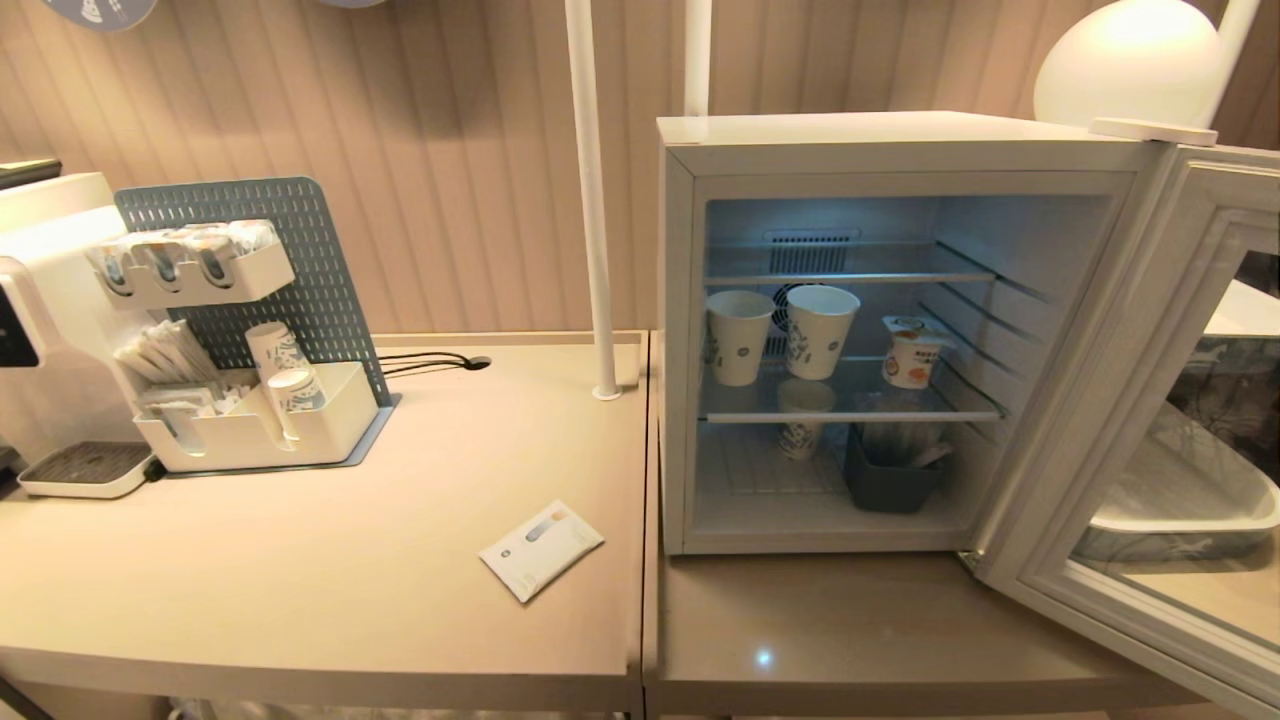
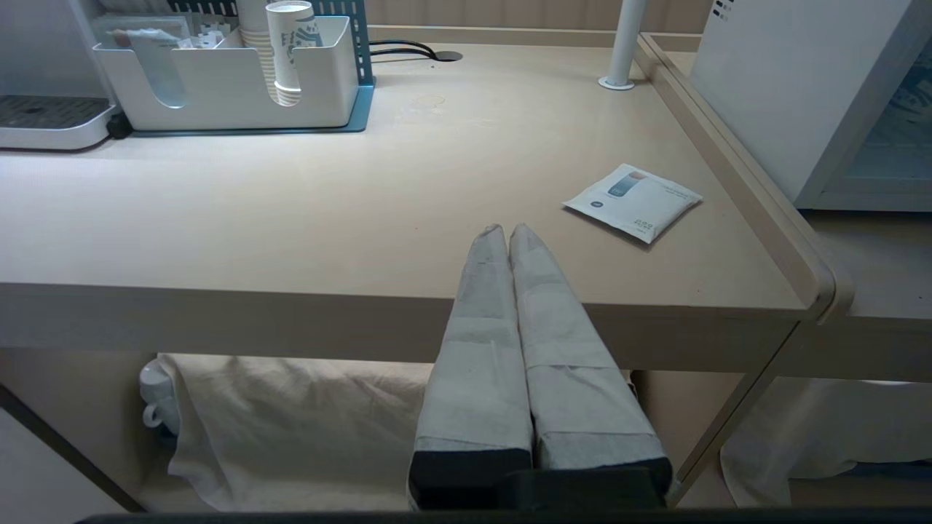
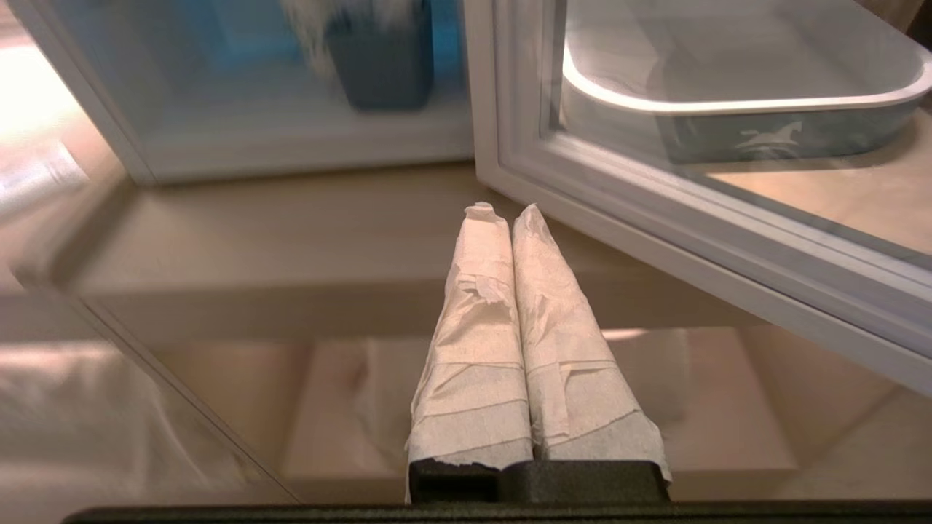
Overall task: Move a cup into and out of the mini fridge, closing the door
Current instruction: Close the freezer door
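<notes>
The white mini fridge (image 1: 900, 135) stands open on the right-hand table. Its glass door (image 1: 1150, 420) is swung out to the right. The small white cup (image 1: 911, 353) with the orange picture stands on the middle wire shelf, at the right side, next to two blue-patterned paper cups (image 1: 780, 335). Neither arm shows in the head view. My left gripper (image 2: 507, 229) is shut and empty, low at the front edge of the left table. My right gripper (image 3: 501, 211) is shut and empty, below the table edge in front of the fridge, near the door's lower frame (image 3: 655, 218).
A third paper cup (image 1: 803, 418) and a dark bin (image 1: 890, 480) sit on the fridge floor. A white sachet (image 1: 541, 548) lies on the left table. A cup organiser (image 1: 250, 420) and a coffee machine (image 1: 40, 330) stand at the far left. A white pole (image 1: 592, 200) rises between the tables.
</notes>
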`<state>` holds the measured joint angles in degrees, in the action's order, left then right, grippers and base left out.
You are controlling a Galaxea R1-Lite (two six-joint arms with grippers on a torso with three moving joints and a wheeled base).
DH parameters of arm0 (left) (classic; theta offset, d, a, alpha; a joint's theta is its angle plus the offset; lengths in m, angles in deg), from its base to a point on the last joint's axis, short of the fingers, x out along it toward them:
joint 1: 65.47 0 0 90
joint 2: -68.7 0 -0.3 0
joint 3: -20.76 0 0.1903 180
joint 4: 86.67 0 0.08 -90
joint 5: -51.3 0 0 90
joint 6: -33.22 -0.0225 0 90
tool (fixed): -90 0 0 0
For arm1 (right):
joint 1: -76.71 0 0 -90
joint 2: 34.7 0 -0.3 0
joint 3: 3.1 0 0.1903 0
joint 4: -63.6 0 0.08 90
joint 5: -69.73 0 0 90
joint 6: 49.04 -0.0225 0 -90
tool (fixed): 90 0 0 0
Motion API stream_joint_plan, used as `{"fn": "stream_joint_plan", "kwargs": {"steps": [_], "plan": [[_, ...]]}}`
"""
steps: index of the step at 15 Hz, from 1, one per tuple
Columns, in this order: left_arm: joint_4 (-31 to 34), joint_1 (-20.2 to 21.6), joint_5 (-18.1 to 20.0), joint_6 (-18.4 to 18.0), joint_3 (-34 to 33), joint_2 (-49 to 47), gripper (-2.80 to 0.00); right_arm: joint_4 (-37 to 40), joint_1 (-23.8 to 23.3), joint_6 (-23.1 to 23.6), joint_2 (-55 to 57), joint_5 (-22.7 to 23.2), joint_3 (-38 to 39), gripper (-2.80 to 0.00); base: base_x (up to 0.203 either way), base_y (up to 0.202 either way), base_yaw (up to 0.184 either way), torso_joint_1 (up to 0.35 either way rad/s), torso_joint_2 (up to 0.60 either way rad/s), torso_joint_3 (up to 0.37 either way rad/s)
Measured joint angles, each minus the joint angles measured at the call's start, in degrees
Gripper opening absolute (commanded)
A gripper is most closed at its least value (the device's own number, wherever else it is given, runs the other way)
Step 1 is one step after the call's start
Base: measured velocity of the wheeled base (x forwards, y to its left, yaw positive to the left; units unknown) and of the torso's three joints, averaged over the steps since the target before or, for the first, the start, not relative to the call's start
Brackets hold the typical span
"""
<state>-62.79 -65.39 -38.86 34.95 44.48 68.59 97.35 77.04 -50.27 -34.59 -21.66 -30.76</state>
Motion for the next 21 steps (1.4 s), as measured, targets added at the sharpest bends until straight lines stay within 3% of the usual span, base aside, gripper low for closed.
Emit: {"fn": "stream_joint_plan", "kwargs": {"steps": [2, 6, 21], "plan": [[0.0, 0.0, 0.0, 0.0, 0.0, 0.0, -2.80, 2.0, 0.0, 4.5, -0.1, 1.4, -0.2, -2.80, 0.000, 0.000, 0.000, 0.000, 0.00, 0.000], [0.0, 0.0, 0.0, 0.0, 0.0, 0.0, -2.80, 2.2, 0.0, 4.0, -0.1, 1.2, -0.3, -2.80, -0.035, 0.000, 0.000, 0.001, 0.00, 0.000], [0.0, 0.0, 0.0, 0.0, 0.0, 0.0, -2.80, 2.7, 0.0, 3.5, -0.1, 1.2, -0.5, -2.80, -0.190, 0.000, 0.000, 0.002, 0.00, 0.004]]}}
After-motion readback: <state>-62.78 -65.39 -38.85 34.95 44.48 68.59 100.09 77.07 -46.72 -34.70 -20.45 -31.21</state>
